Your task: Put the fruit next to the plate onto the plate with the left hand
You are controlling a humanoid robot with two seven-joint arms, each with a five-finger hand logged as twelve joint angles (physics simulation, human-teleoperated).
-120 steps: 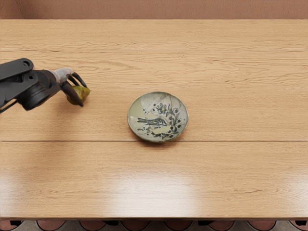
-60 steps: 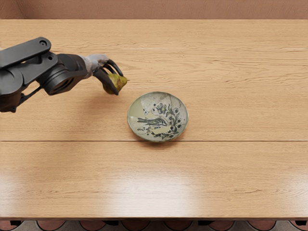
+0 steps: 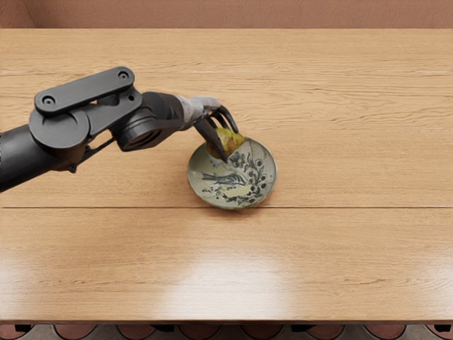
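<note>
The step in hand is the carrying of the fruit to the plate, and it looks close to its end. The left hand (image 3: 212, 126) comes in from the left side of the table (image 3: 333, 248), and its dark fingers (image 3: 212, 142) are closed around a small yellow-green fruit (image 3: 228, 139); I cannot tell which kind of fruit it is. The fruit is held over the far left edge of the plate (image 3: 267, 180), and whether it already touches the rim is not clear.

The next move, in my judgement, calls for going a little more toward me, over the middle of the plate, then lowering and opening the fingers gently, because a rounded fruit may roll off.

The plate carries a dark painted drawing, perhaps a bird with branches. No brand, label or readable writing is seen anywhere.
</note>
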